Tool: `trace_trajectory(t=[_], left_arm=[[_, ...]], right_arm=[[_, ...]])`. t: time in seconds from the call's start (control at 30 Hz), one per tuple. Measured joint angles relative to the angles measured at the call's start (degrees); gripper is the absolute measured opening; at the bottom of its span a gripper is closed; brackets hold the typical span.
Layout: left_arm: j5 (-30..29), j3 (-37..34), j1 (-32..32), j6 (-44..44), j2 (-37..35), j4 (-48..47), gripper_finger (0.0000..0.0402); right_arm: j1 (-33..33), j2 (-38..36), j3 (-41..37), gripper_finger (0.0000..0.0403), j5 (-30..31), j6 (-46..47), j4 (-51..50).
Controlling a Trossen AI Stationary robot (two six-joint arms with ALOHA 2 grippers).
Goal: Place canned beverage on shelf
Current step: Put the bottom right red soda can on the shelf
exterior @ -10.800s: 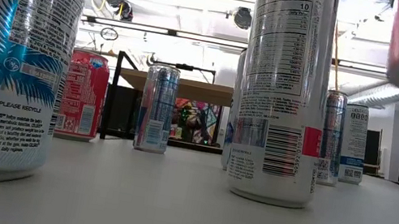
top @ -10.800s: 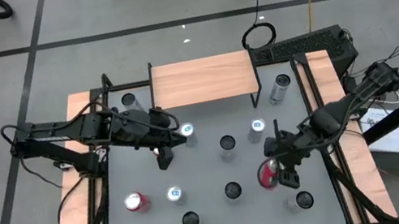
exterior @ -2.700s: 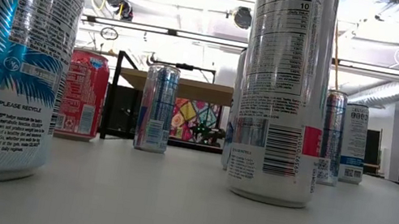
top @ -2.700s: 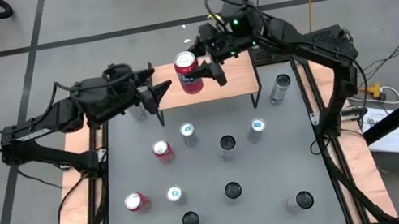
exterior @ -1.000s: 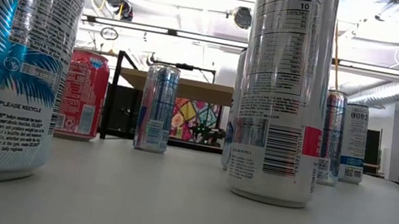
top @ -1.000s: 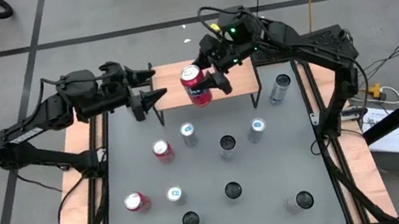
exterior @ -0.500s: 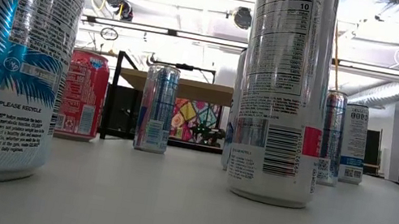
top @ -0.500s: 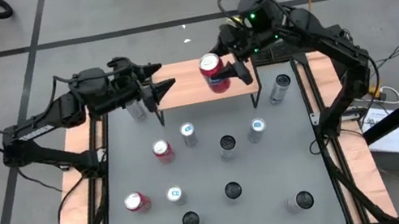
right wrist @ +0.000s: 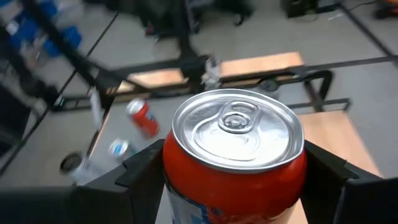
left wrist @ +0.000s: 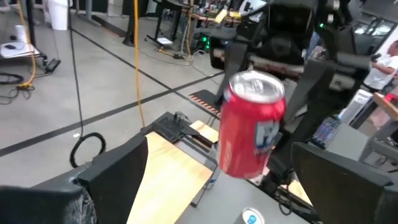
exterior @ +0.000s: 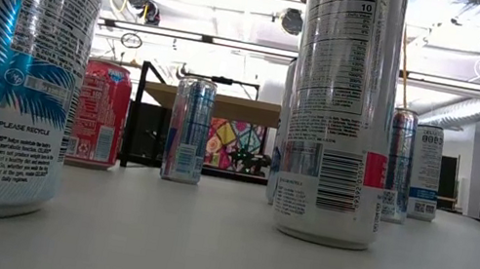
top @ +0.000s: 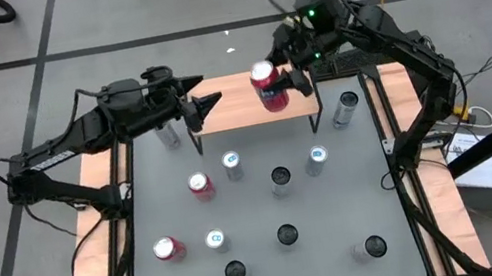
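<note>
Above the shelf (top: 249, 97), toward its right half, the right gripper (top: 279, 82) holds a red canned beverage (top: 269, 87) with its jaws clamped on the can's sides; the can is upright or nearly so, its silver lid and pull tab facing up, and it hangs clear of the wooden top. Beside the shelf's left end, the left gripper (top: 203, 102) hovers with its jaws spread wide and nothing between them, pointing across the shelf at the red can. On the grey worktop (top: 267, 256) in front of the shelf stand many other cans, among them a red can (top: 199, 185) nearest the shelf's left leg, another red one (top: 166, 248) farther forward, and a slim silver can (top: 345, 107) just beside the shelf's right end.
</note>
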Motion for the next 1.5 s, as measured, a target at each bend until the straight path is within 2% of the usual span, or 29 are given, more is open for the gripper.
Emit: trace_trajectory(t=[0.2,0.4,0.67,0.83,1.0,1.27,1.5], left_arm=[[0.9,0.0,3.2,1.7,0.5,-0.6,0.0398],[6.8,0.0,6.4,1.3,0.5,-2.1,0.0398],[11.5,0.0,9.9,1.3,0.5,-4.6,0.0398],[12.3,0.0,12.7,1.3,0.5,-4.6,0.0398],[12.8,0.0,15.5,1.3,0.5,-4.4,0.0398],[18.8,0.0,19.7,1.3,2.1,-4.4,0.0398],[21.3,0.0,20.3,1.3,4.0,-4.2,0.0398]], right_arm=[[-4.2,0.0,0.0,0.0254,-0.2,3.2,1.5],[-9.4,0.0,-1.5,0.0254,-3.9,1.9,2.4],[-16.3,0.1,-11.7,0.0254,-15.1,1.8,9.0],[-19.7,0.1,-20.1,0.0254,-19.5,3.5,17.1],[-21.9,0.2,-24.2,0.0254,-19.4,2.8,21.9],[-24.7,0.1,-24.2,0.0254,-19.5,0.9,21.7],[-25.8,0.1,-24.2,0.0254,-19.0,-6.4,20.7]])
